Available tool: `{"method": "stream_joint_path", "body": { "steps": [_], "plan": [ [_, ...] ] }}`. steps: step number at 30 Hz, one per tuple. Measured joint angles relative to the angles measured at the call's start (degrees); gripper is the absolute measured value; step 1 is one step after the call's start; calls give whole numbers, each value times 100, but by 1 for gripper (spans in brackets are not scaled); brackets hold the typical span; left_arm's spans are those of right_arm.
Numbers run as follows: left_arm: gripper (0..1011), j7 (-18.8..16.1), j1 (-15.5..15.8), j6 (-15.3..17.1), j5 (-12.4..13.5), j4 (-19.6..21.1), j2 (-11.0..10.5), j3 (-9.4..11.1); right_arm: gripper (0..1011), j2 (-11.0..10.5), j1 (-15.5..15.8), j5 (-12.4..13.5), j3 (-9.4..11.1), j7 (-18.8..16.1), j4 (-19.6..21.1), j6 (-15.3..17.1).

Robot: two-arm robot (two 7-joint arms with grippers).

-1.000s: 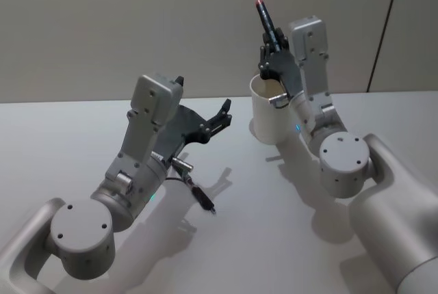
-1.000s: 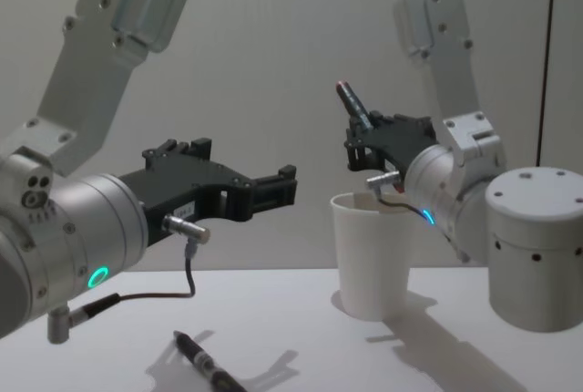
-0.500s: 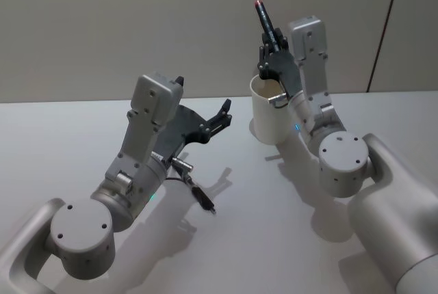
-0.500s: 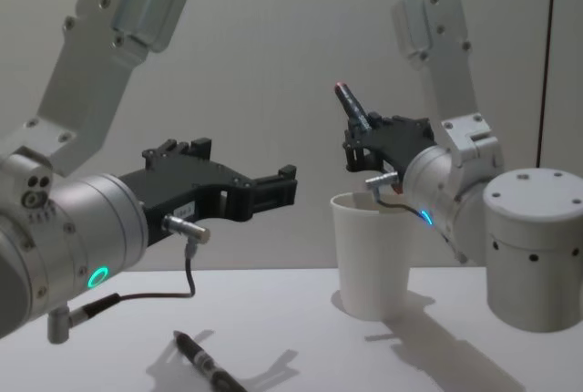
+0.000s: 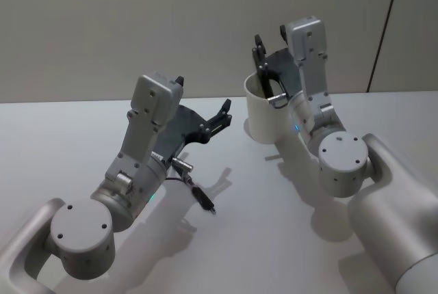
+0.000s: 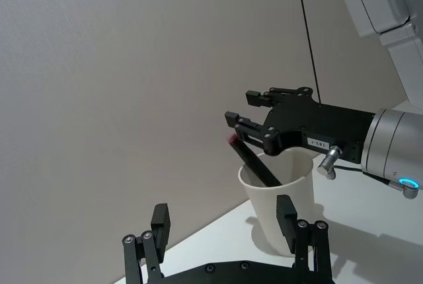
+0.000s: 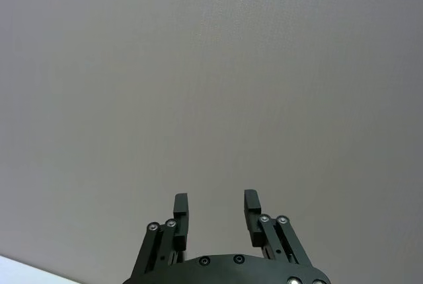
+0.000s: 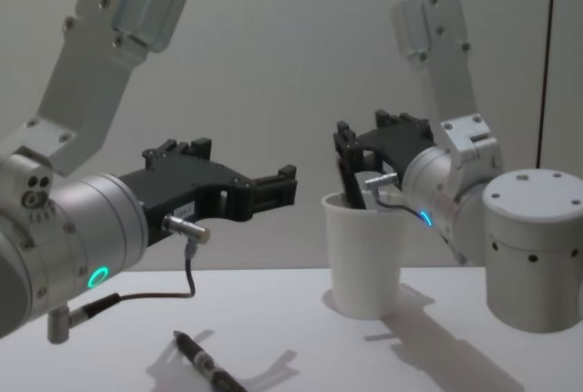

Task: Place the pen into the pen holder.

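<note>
Cup [image 5: 263, 119] stands on the table [image 5: 68, 137] near the far edge, right of centre, upright.

Pen [image 6: 254, 162] is inside the cup, leaning. Its lower end is down in the cup, and its red-tipped upper end sticks out past the rim on the side facing the left arm. In the chest view it shows as a dark slanted bar [image 8: 349, 182] crossing the rim.

Right gripper [image 5: 269, 37] hangs directly over the cup mouth, just above the rim. Its fingers are spread apart with nothing between them; the wrist view looks through the gap [image 7: 216, 198] at bare wall [image 7: 211, 66]. From the left wrist view the same gripper [image 6: 243, 107] sits just above the pen's top end (I cannot tell whether they touch).

Left gripper [image 5: 226, 113] is held in the air over the middle of the table, well apart from the cup and pointing toward it. Its fingers are wide [image 6: 223, 211] and hold nothing. In the chest view it [image 8: 290, 187] is level with the cup's rim.

Second pen [image 5: 203, 200], dark, lies flat on the table below the left arm, toward the near edge. In the chest view it [image 8: 205, 365] is low and left of centre.
</note>
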State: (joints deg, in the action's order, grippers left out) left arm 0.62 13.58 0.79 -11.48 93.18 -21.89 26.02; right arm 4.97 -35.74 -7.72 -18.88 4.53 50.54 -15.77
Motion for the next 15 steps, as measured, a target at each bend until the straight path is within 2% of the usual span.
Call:
{"method": "stream_joint_path", "body": {
  "steps": [2, 5, 6, 7, 9, 15],
  "plan": [
    [1001, 0, 0, 0, 0, 0, 0, 0, 528, 1, -1, 0, 0, 0, -2, -1],
    [1001, 0, 0, 0, 0, 0, 0, 0, 649, 2, -3, 0, 0, 0, -5, -4],
    [1001, 0, 0, 0, 0, 0, 0, 0, 649, 2, -3, 0, 0, 0, -5, -4],
    [1001, 0, 0, 0, 0, 0, 0, 0, 709, 3, -3, 0, 0, 0, -6, -5],
    [1001, 0, 0, 0, 0, 0, 0, 0, 745, 3, -4, 0, 0, 0, -7, -7],
    [1001, 0, 0, 0, 0, 0, 0, 0, 944, 3, -6, 0, 0, 0, -11, -7]
  ]
}}
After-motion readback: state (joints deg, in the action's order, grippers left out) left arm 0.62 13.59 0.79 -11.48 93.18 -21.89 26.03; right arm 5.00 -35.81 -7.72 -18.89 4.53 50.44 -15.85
